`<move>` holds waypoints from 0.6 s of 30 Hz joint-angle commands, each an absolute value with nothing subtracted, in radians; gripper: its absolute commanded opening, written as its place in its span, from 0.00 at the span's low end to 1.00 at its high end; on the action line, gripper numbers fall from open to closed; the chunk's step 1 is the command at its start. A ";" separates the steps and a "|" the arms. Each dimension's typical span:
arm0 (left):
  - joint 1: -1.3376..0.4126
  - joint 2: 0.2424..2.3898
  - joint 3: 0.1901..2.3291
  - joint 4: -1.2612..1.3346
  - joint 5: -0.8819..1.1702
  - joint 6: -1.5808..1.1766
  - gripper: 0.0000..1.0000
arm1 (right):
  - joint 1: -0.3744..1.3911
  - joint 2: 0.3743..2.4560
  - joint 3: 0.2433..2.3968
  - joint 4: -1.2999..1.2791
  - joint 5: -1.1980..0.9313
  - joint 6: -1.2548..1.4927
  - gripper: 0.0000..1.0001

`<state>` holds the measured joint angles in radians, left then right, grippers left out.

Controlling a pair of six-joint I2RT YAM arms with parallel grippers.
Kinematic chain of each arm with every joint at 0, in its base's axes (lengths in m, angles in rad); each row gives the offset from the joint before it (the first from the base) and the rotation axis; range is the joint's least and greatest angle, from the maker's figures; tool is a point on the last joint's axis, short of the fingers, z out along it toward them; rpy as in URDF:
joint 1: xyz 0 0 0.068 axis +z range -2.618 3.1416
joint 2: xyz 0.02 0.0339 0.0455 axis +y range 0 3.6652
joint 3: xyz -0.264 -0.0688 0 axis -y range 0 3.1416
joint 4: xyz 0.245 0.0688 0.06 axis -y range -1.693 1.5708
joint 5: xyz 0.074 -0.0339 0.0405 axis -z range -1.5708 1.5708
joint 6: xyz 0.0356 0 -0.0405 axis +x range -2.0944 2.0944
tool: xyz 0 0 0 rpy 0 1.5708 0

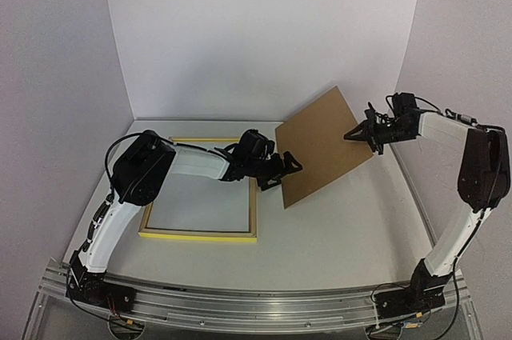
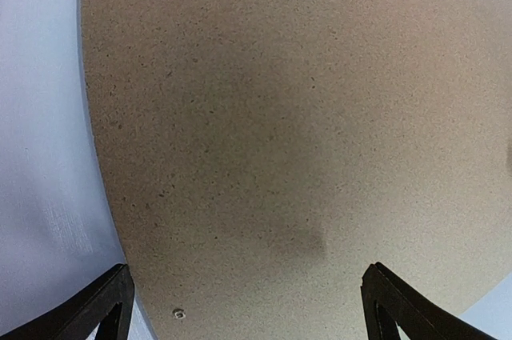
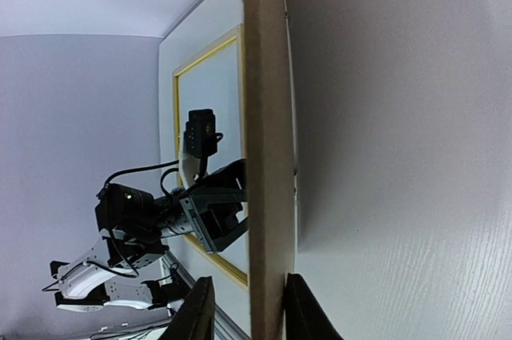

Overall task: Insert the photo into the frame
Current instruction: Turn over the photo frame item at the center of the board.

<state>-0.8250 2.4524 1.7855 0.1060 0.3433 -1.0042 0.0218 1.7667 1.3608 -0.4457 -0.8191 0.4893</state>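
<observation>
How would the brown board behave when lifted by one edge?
Probably stiff: the brown board looks flat, without sag, though the right tool is still closing on one edge. Likely light, if that pinch is to hold it tilted up. It may swing in so narrow a grip.

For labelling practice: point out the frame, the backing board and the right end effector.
frame [image 1: 200, 236], top view, near yellow rail.
backing board [image 1: 320, 144], top view, brown face centre.
right end effector [image 1: 351, 135], top view, between fingertips.
</observation>
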 commanded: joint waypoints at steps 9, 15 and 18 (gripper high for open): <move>-0.848 2.376 1.695 -0.042 0.290 -0.950 1.00 | 0.046 1.598 1.429 -0.723 -0.446 0.359 0.00; -0.848 2.311 1.691 -0.085 0.269 -0.900 1.00 | 0.052 1.562 1.469 -0.745 -0.489 0.289 0.00; -0.847 2.232 1.682 -0.107 0.243 -0.854 1.00 | 0.090 1.524 1.530 -0.782 -0.413 0.231 0.00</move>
